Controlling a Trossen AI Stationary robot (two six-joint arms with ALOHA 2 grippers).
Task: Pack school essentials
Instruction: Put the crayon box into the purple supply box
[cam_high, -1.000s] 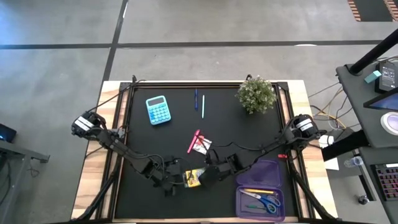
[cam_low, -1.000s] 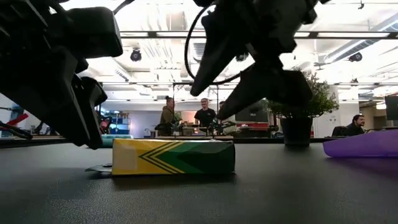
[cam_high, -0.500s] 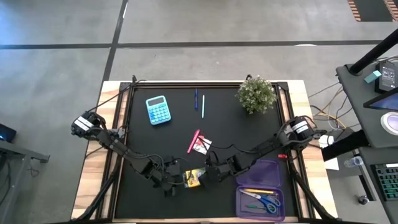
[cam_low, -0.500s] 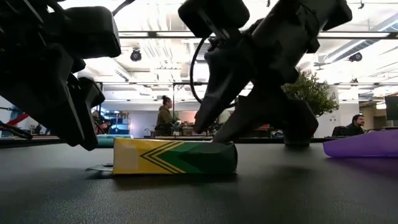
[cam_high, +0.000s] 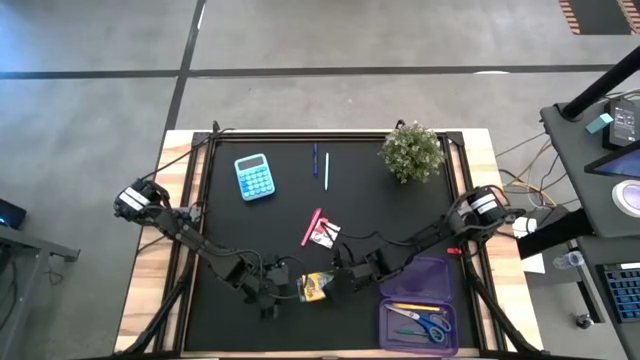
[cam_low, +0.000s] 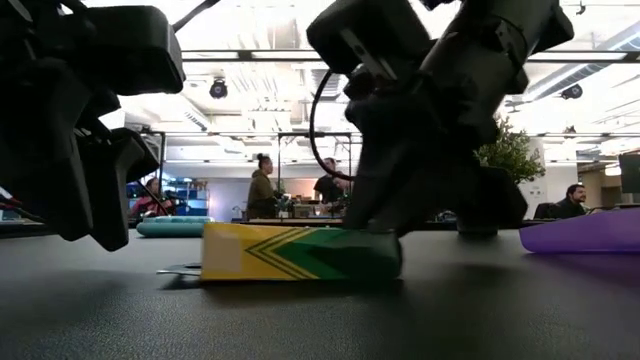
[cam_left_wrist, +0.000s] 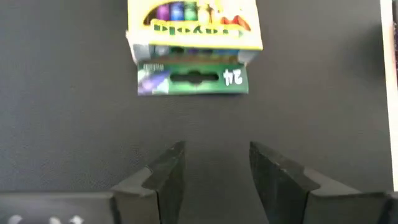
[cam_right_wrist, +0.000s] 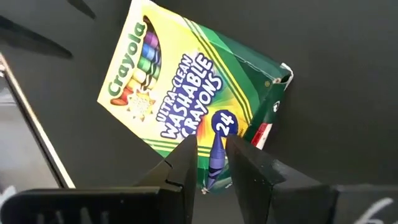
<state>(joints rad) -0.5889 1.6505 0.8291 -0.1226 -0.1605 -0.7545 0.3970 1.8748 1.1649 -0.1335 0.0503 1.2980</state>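
Note:
The yellow-green crayon box (cam_high: 316, 287) lies flat near the table's near edge, also seen in the low view as the crayon box (cam_low: 300, 253). My right gripper (cam_right_wrist: 212, 171) is down on its right end, fingers close together. My left gripper (cam_left_wrist: 214, 171) is open, low over the mat just left of the box, facing its green hang-tab flap (cam_left_wrist: 193, 81) without touching it. The purple case (cam_high: 420, 305) lies open to the right, holding blue-handled scissors (cam_high: 430, 326) and a yellow pencil. A pink pen (cam_high: 311, 226) and the white-and-red packet (cam_high: 324, 235) lie mid-table. My right gripper comes from above, slanting down, at the crayon box's corner by the printed "24" (cam_right_wrist: 222, 126), at the box's right end. Its two fingers (cam_right_wrist: 181, 167) stand close on either side of that corner; the tips hide the place of contact. The box stays flat on the mat.
A blue calculator (cam_high: 254, 177) and two thin pens (cam_high: 320, 165) lie toward the far edge. The potted plant (cam_high: 411, 152) stands at the far right corner. Bare mat lies between the box and the case. People stand in the room beyond.
My right gripper has come down onto the box's right end, and its fingers, spread apart a second ago in the low view, now stand together. The box has slid a little along the mat toward the table's right, away from my left gripper.

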